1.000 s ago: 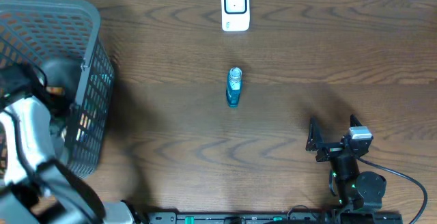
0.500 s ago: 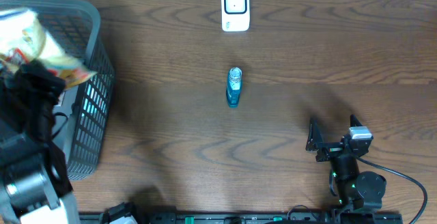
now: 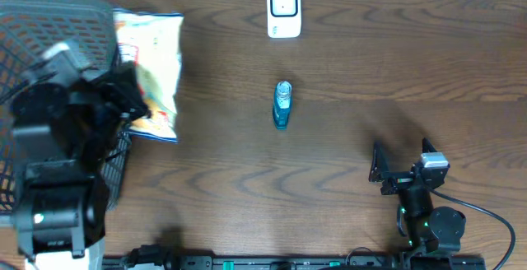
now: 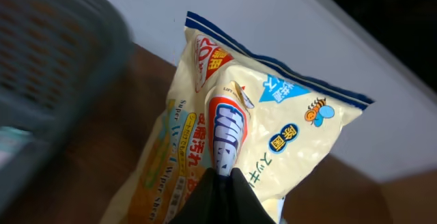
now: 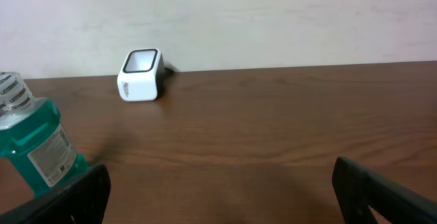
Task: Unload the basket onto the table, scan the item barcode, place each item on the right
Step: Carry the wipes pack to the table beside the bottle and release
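My left gripper [image 3: 130,99] is shut on a fold of a pale yellow printed bag [image 3: 153,71], holding it in the air just right of the grey basket [image 3: 49,23]. In the left wrist view the bag [image 4: 287,125] hangs from the pinched fingertips of the gripper [image 4: 222,176], printed face toward the camera; no barcode shows. The white scanner [image 3: 284,10] stands at the table's far edge, middle. My right gripper [image 3: 402,156] rests open near the front right, nothing between its fingers.
A teal bottle [image 3: 282,105] stands mid-table in front of the scanner; the right wrist view has the bottle [image 5: 37,145] at far left and the scanner [image 5: 141,75] beyond it. The basket wall [image 4: 48,46] is close on the bag's left.
The left arm has risen out of the basket and swung right, carrying the bag over the rim to the table side. The right arm has not moved.
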You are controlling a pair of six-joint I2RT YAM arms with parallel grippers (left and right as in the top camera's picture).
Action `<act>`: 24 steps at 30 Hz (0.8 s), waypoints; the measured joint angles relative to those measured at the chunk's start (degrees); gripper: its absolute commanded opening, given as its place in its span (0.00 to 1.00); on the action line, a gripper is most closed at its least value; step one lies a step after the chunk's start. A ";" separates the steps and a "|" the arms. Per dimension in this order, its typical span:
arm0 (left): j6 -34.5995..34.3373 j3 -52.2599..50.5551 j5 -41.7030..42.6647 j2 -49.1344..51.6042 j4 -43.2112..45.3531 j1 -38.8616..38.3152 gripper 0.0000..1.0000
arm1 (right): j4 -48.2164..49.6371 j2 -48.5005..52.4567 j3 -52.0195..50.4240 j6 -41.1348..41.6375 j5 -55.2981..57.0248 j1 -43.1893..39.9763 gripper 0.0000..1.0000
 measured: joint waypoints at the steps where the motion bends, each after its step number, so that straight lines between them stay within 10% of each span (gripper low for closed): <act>1: 0.74 0.00 0.00 0.44 0.00 -1.55 0.07 | 0.00 0.00 0.00 0.00 0.00 0.00 0.99; 14: 7.54 0.00 -0.07 17.27 -2.27 -15.58 0.07 | 0.00 0.00 0.00 0.00 0.00 0.00 0.99; 24: -8.81 0.00 -8.70 36.72 -1.25 -22.40 0.07 | 0.00 0.00 0.00 0.00 0.00 0.00 0.99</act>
